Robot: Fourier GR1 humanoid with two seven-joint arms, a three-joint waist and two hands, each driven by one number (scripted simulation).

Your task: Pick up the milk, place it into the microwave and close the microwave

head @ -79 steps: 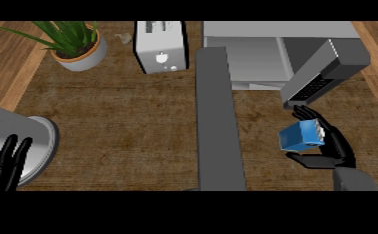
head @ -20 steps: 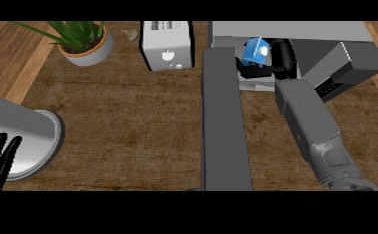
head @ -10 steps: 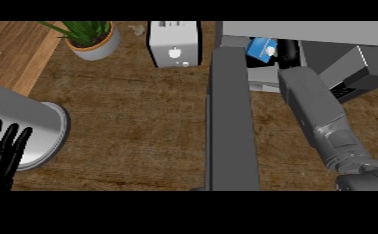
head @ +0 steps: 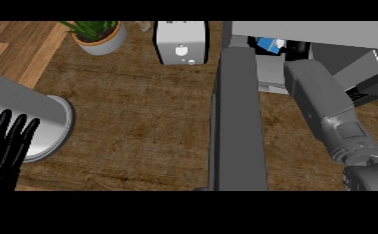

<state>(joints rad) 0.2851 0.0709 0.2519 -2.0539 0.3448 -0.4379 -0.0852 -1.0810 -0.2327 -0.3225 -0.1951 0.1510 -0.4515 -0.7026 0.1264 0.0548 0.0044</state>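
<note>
Two steps left: release milk, shut door

Milk [head: 268, 44] sits inside microwave [head: 325, 33] mouth, right robot hand [head: 295, 48] reaching in beside it; cannot tell whether it grips. Door [head: 238, 118] stands open. Left robot hand [head: 15, 140] rests open at worktop [head: 133, 118] edge.

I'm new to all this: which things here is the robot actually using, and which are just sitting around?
In use: milk, microwave, its open door, right hand.
Sitting around: plant, toaster, grey pot, resting left hand.
</note>
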